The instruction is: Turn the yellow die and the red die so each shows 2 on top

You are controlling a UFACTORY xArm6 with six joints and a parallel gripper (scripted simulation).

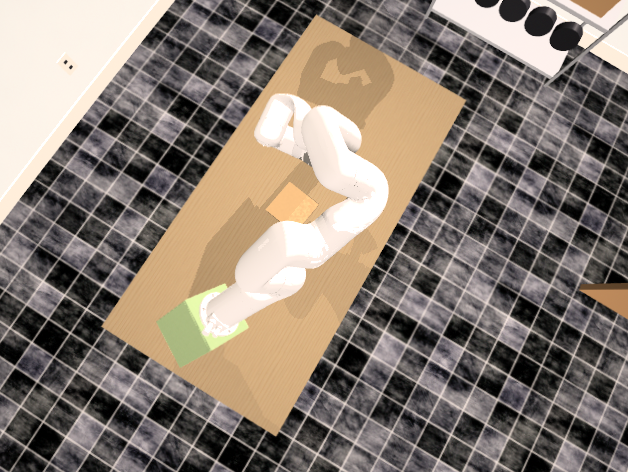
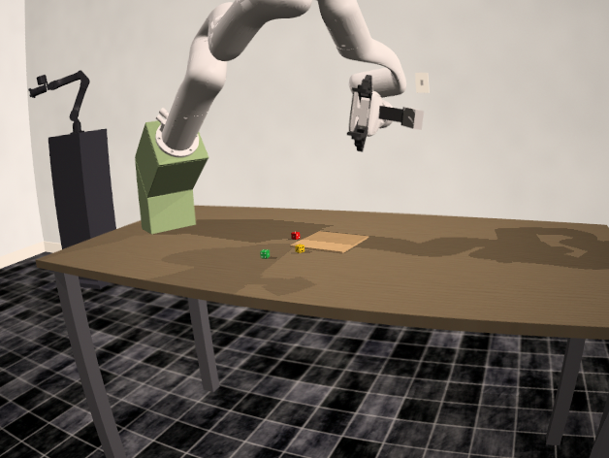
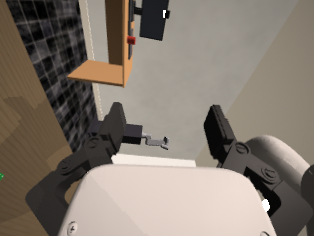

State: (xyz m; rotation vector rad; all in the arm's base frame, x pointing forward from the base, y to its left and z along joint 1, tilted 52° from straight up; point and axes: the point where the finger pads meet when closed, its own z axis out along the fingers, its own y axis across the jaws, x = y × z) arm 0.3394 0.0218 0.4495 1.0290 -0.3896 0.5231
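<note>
1. Three dice lie on the table (image 2: 423, 300). The yellow die (image 2: 300, 248) sits just at the near corner of the mat (image 2: 335, 241), whether touching or overlapping its edge cannot be told. The red die (image 2: 295, 235) lies just beside the mat's left edge. The green die (image 2: 265, 253) lies apart, further left.
2. The gripper (image 2: 361, 115) hangs high above the table, fingers fully spread, holding nothing.
3. Handling judgement: each die is a small, rigid cube, likely light and smooth-faced. It should tolerate a firm pinch but may slip or roll if caught on an edge.
4. Take hold across two opposite flat faces, pads centred, avoiding corners.
5. Top faces are too small to read in the exterior view.
6. Risk: the thin mat may shift if a finger drags its edge.
</note>
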